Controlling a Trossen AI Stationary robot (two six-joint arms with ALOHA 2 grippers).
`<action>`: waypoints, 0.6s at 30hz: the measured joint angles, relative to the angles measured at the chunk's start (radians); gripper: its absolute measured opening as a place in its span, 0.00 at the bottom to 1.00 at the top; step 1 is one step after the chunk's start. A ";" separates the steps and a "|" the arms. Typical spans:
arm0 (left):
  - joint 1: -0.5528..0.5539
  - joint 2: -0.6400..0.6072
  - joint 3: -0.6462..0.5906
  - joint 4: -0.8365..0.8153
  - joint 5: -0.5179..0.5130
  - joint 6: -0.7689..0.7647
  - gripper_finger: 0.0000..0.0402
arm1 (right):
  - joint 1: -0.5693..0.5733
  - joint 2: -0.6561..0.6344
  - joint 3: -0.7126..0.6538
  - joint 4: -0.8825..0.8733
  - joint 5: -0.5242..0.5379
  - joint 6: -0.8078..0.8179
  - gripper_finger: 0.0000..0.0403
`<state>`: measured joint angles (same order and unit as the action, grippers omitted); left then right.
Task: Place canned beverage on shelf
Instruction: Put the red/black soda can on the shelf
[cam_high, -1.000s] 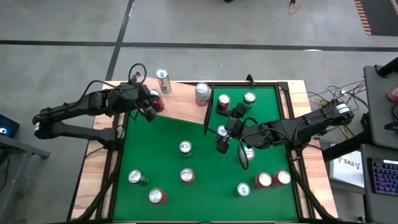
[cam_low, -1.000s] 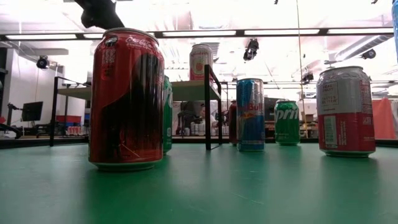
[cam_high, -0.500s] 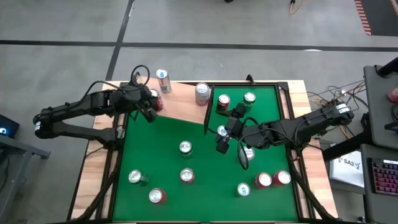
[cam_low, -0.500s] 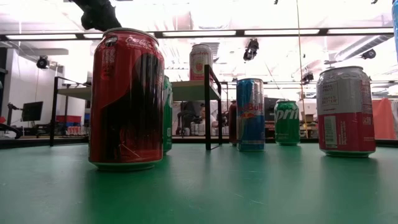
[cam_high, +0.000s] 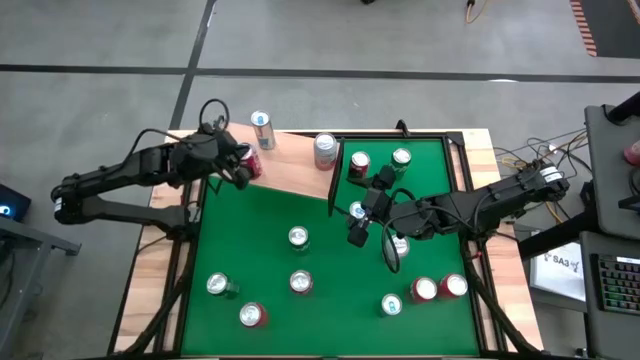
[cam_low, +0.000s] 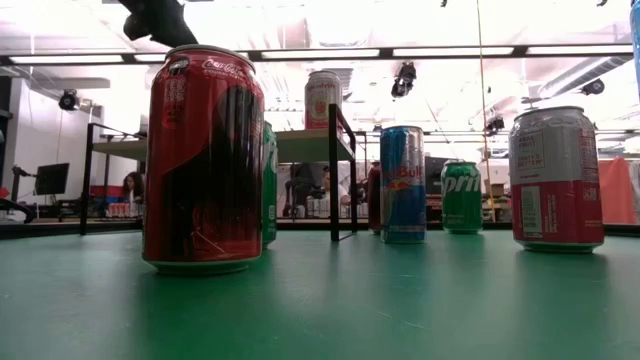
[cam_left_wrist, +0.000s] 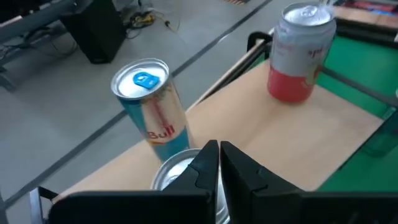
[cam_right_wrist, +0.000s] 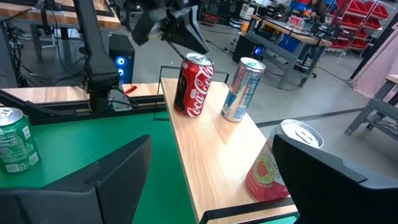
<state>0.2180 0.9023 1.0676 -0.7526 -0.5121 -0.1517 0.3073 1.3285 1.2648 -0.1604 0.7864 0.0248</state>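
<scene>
The left gripper (cam_high: 243, 172) lifts off the red cola can (cam_right_wrist: 193, 85) now standing on the shelf (cam_high: 292, 172), jaws closed and empty, delivery done, while the right gripper (cam_high: 357, 222) waits mid-table, jaws wide.

The left arm reaches in from the left side toward the far-left part of the scene, its forearm angled up and to the right. Its left end effector (cam_high: 238, 170) hangs there with its two dark fingers (cam_left_wrist: 205, 163) pressed together. The right arm stretches in from the right toward the middle, wrist bent. Its right end effector (cam_high: 358, 222) stands wide apart, the broad dark fingers (cam_right_wrist: 118, 171) spread with nothing between them.
</scene>
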 joint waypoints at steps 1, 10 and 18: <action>0.000 0.008 0.000 -0.003 0.000 0.000 0.00 | 0.000 0.000 0.000 0.000 0.000 0.000 0.81; 0.000 0.051 0.003 -0.052 -0.003 -0.016 0.00 | 0.000 0.000 -0.005 -0.001 0.000 0.001 0.81; 0.000 0.032 0.002 -0.061 0.027 0.082 0.00 | 0.000 0.000 -0.005 0.001 0.000 0.001 0.81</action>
<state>0.2180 0.9345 1.0699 -0.8137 -0.4854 -0.0698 0.3073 1.3285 1.2599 -0.1596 0.7864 0.0256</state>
